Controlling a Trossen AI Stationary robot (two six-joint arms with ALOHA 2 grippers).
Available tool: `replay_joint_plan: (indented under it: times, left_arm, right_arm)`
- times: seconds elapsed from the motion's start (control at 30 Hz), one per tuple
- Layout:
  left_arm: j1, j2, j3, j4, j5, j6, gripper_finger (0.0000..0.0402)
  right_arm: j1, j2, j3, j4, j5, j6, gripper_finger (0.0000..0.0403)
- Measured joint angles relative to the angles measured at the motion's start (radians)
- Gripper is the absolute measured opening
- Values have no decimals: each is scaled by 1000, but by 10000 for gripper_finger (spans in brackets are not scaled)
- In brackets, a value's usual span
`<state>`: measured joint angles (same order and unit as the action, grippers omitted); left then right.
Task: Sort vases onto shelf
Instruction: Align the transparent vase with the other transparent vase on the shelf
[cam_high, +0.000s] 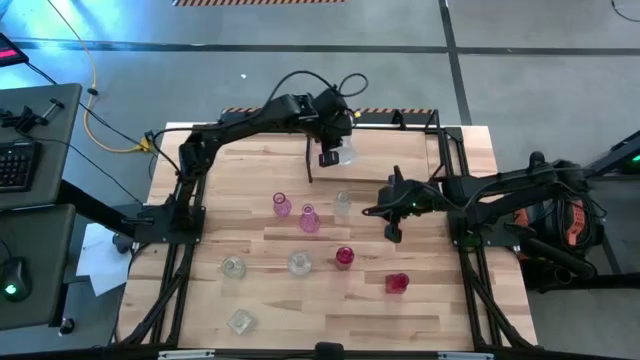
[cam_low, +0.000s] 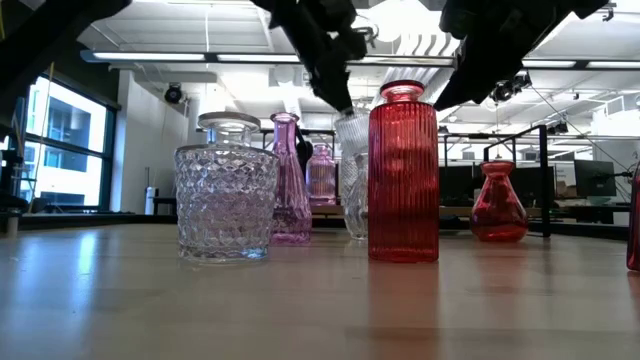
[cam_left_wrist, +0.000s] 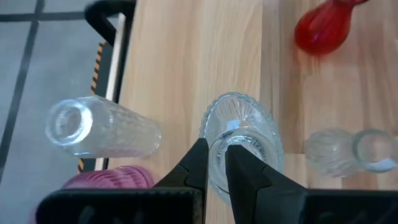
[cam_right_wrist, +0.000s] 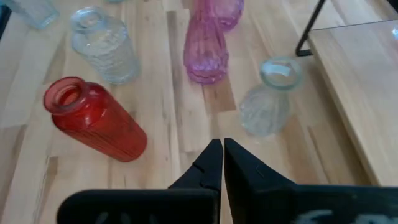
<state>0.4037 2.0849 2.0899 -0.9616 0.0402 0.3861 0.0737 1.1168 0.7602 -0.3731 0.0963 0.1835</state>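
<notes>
Nearest the low camera stands a clear faceted vase (cam_low: 226, 190) on the surface (cam_high: 300, 310). We judge a placing step in hand: the left hand (cam_left_wrist: 214, 163) grips a clear ribbed vase (cam_left_wrist: 242, 142) by its rim, above the shelf (cam_high: 400, 155). Next, we lower it onto the board and release. The right hand (cam_right_wrist: 217, 158), fingers closed on nothing, waits mid-surface, near the remaining vases (cam_high: 300, 215).
</notes>
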Motion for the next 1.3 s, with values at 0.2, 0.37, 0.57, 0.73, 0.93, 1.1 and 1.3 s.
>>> replay_joint_plan:
  times: [0.2,0.37,0.57,0.73,0.93,1.1,1.3]
  left_arm:
    - [0,36,2,-8,0,11,22]
    - [-15,81,2,-14,3,19,22]
    - [-33,117,2,1,-3,38,22]
    - [-32,119,2,17,-20,45,22]
    - [-19,123,2,20,-30,45,23]
    - [-10,132,1,21,-49,46,22]
    - [-9,140,1,15,-124,64,22]
  right_arm:
    - [42,0,-6,12,-19,-9,0]
    - [45,0,-6,27,-89,-77,0]
    - [45,0,-6,9,-137,-94,0]
    - [45,0,-6,-12,-139,-90,0]
    - [45,0,-6,-30,-139,-95,0]
    - [45,0,-6,-49,-139,-98,0]
    - [45,0,-6,-49,-141,-113,0]
